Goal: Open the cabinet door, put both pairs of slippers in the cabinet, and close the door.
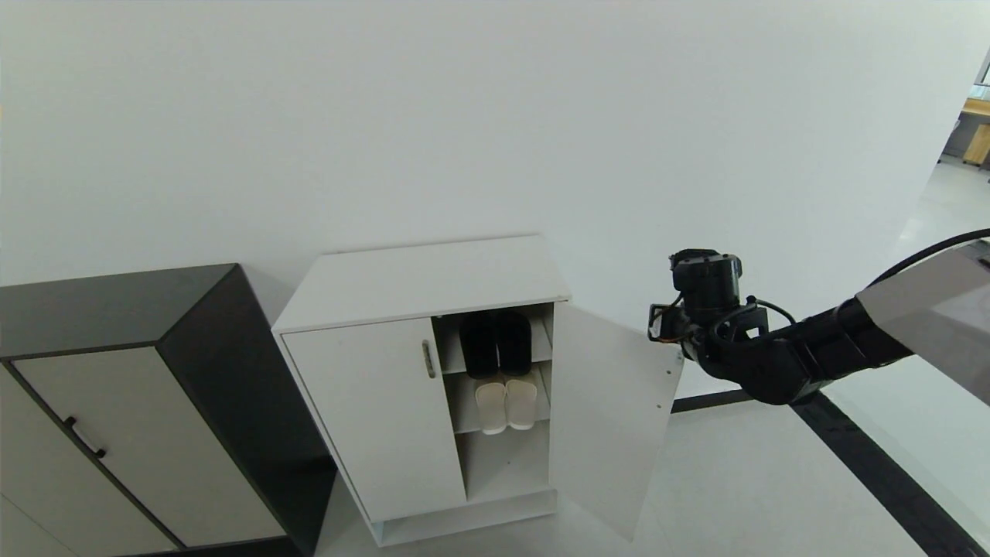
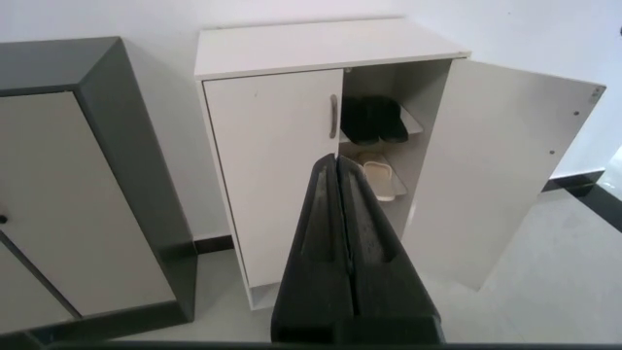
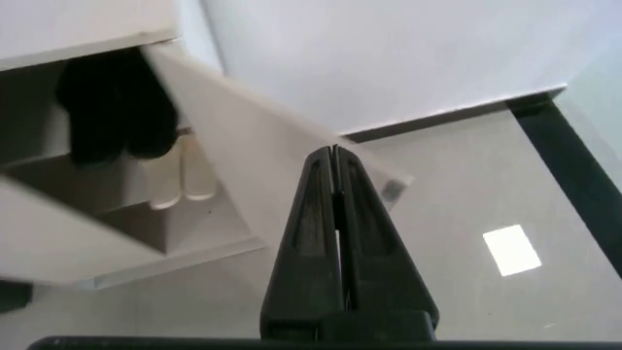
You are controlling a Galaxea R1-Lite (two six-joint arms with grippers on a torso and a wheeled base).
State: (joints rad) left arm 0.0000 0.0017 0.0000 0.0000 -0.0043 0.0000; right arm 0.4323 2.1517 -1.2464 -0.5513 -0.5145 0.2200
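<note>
White wall [image 1: 464, 116] backs the cabinet [image 1: 418, 282], black slippers [image 1: 495, 344] shelved above white slippers [image 1: 506, 404].

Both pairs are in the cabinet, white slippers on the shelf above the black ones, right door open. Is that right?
Not quite: the order is reversed. The head view shows the black slippers on the top shelf and the white slippers on the shelf below them. Both pairs are in the cabinet, and the right door is open.
</note>
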